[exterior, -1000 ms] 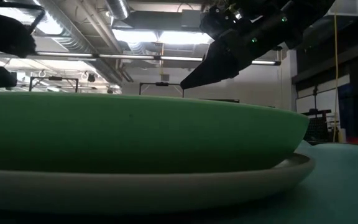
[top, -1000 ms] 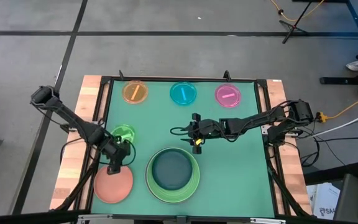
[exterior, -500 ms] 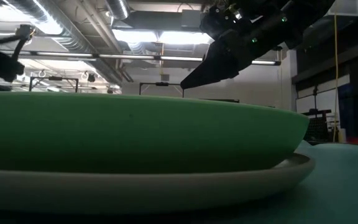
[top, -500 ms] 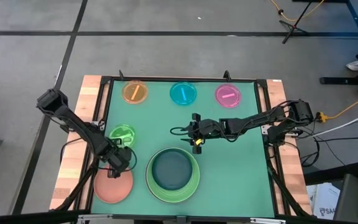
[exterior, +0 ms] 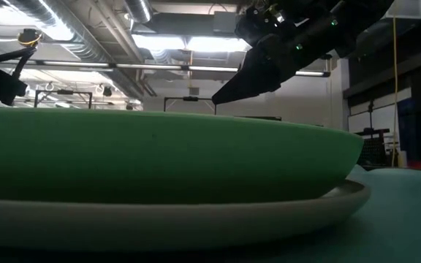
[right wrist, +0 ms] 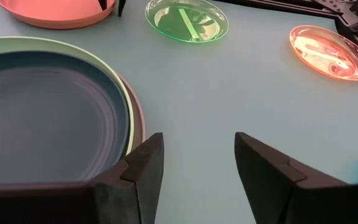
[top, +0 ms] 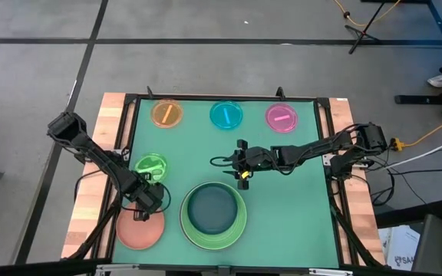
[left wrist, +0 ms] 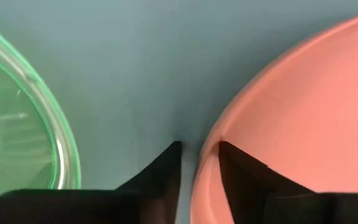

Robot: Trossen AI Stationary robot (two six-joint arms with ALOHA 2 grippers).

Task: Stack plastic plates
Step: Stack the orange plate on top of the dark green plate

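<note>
The green table mat [top: 282, 199] sits in a big room with a grey floor. My left gripper [left wrist: 194, 163] is down at the edge of the salmon plate [top: 140, 230]. One finger is inside the rim and one is outside, and they are closing to pinch it. Just beside it is the clear green plate [top: 150, 165]. If the pinch is weak, I think the salmon plate could slip out or tip when I lift. It could also bump the clear green plate. It has to go on the dark teal plate [top: 210, 209], which sits in the light green plate [top: 239, 222]. My right gripper [top: 242, 175] hangs spread open over the middle. The orange plate [top: 166, 113], cyan plate [top: 226, 115] and magenta plate [top: 282, 116] wait at the far side.
</note>
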